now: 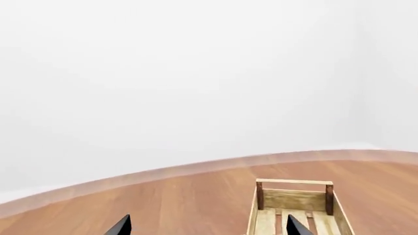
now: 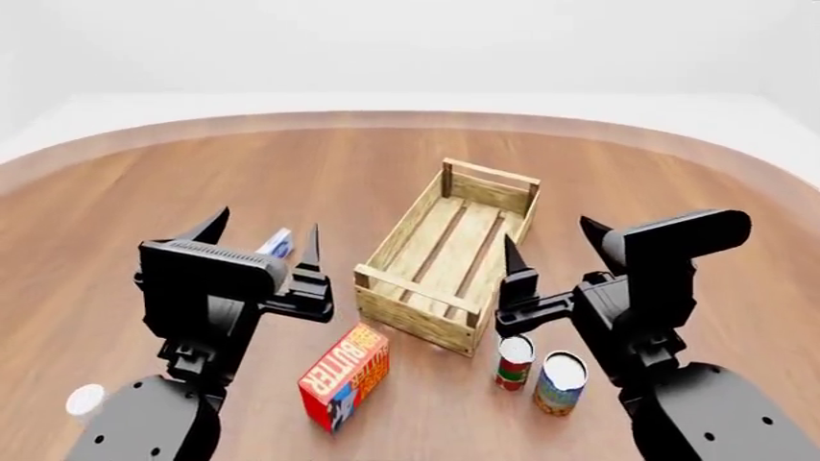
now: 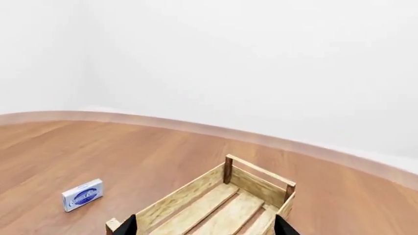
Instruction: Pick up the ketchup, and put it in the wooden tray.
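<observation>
The wooden tray (image 2: 451, 252) is a pale slatted crate standing empty in the middle of the round table, seen also in the left wrist view (image 1: 295, 199) and the right wrist view (image 3: 196, 201). Of the ketchup I see only a white round cap (image 2: 84, 400) at the near left, beside my left arm; its body is hidden. My left gripper (image 2: 263, 238) hangs open left of the tray, holding nothing, its fingertips wide apart (image 1: 209, 227). Open and empty too, my right gripper (image 2: 554, 245) is at the tray's near right corner, above the slats (image 3: 205, 227).
A red butter box (image 2: 344, 375) lies in front of the tray. Two small cans (image 2: 516, 361) (image 2: 560, 382) stand at the near right. A blue-and-white box (image 2: 276, 242) (image 3: 83, 194) lies behind my left gripper. The table's curved edge (image 2: 384, 117) runs along the back.
</observation>
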Controlling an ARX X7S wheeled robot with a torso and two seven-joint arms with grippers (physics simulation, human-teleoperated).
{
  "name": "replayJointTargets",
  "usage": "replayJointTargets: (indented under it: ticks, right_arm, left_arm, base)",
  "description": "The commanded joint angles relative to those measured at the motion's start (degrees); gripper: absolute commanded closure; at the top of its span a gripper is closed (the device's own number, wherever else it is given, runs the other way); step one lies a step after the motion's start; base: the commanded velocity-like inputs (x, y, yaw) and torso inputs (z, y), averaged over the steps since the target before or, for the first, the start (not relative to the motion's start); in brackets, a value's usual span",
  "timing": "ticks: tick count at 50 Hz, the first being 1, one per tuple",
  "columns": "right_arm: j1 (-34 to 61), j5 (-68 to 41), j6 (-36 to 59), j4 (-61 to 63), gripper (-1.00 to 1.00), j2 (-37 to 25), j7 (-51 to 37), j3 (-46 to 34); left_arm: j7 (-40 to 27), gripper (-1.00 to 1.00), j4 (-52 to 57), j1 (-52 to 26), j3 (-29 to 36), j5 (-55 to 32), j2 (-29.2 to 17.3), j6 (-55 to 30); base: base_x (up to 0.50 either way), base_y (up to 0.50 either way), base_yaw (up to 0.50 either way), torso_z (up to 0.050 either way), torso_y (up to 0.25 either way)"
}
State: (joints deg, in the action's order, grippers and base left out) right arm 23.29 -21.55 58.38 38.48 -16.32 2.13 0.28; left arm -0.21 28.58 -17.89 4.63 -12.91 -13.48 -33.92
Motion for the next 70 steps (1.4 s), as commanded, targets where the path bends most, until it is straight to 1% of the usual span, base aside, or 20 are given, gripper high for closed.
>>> replayJointTargets:
  ticks: [1, 13, 50, 56, 62, 70]
  right_arm:
    - [2.34, -1.64, 0.5, -0.93, -1.0, -0.77, 1.65, -0.18]
    - [3.17, -0.74, -1.6, -3.07, -1.0, -1.6, 2.62, -3.18]
    - [3.58, -1.0, -1.92, -3.13, -1.0, -2.69, 1.88, -3.97]
    - [3.65, -0.23, -0.5, -2.74, -1.0, -3.59, 1.04, -5.17]
    - [3.94, -1.1, 1.11, -2.6, -1.0, -3.2, 0.75, -4.81]
    - [4.3, -1.48, 1.3, -3.29, -1.0, -2.91, 0.61, -4.75]
  left_arm:
    - [-1.16, -1.0, 0.39, -0.99, -1.29, -0.48, -0.22, -0.78]
    - [-2.2, -1.0, 0.55, -0.63, -2.39, -1.1, -0.24, -1.15]
    - [-4.42, -1.0, 1.96, -0.62, -2.99, -2.33, -0.45, -1.84]
    - [-4.74, -1.0, 1.73, -0.84, -3.05, -2.32, -0.61, -1.8]
    - [-5.0, -1.0, 1.78, -1.1, -3.21, -2.48, -0.76, -1.84]
    - [-5.44, -1.0, 1.82, -1.46, -3.72, -2.83, -0.92, -1.99]
  base:
    - [0.02, 0.0, 0.5, 0.0, 0.0]
    - [0.04, 0.0, 0.5, 0.0, 0.0]
    - [0.07, 0.01, 0.5, 0.0, 0.0]
    - [0.0, 0.0, 0.0, 0.0, 0.0]
    - [0.0, 0.0, 0.0, 0.0, 0.0]
    - [0.14, -0.41, 0.0, 0.0, 0.0]
